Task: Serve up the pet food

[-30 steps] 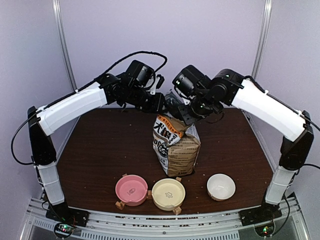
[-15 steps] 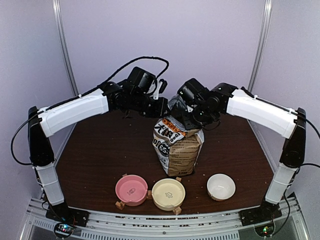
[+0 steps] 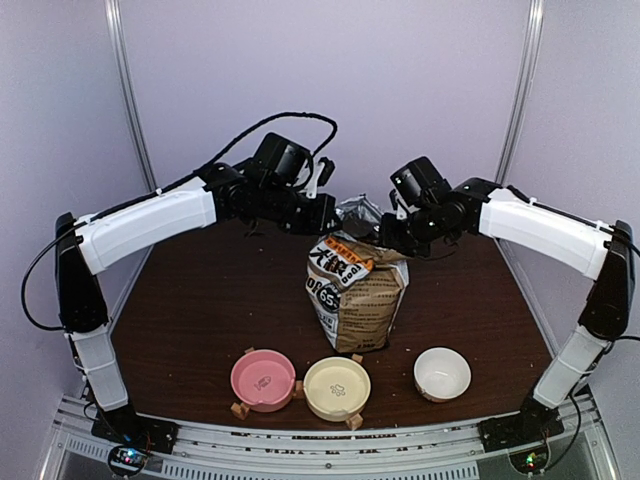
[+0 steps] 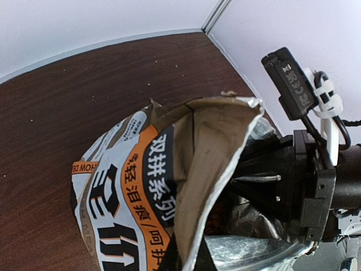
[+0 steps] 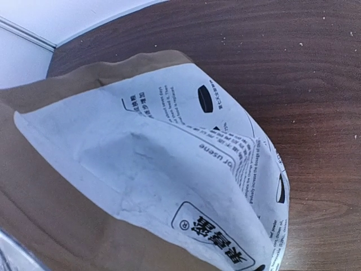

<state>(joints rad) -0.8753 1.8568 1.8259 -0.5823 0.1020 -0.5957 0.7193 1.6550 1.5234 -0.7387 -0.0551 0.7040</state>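
Centrally, open bag, left end effector clamping rim

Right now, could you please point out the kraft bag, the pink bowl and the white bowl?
kraft bag (image 3: 352,300), top external view, printed front panel.
pink bowl (image 3: 262,380), top external view, inside bottom.
white bowl (image 3: 442,370), top external view, inside bottom.

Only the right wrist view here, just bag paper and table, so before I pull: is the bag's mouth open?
Observer: Yes, the left wrist view shows the bag gaping at the top.
Operator: Is the left gripper on it?
Observer: The left gripper is shut on the rim opposite the right gripper.
Operator: Where do I serve?
Observer: Three empty bowls stand between the bag and the arm bases: pink bowl, cream bowl, white bowl.
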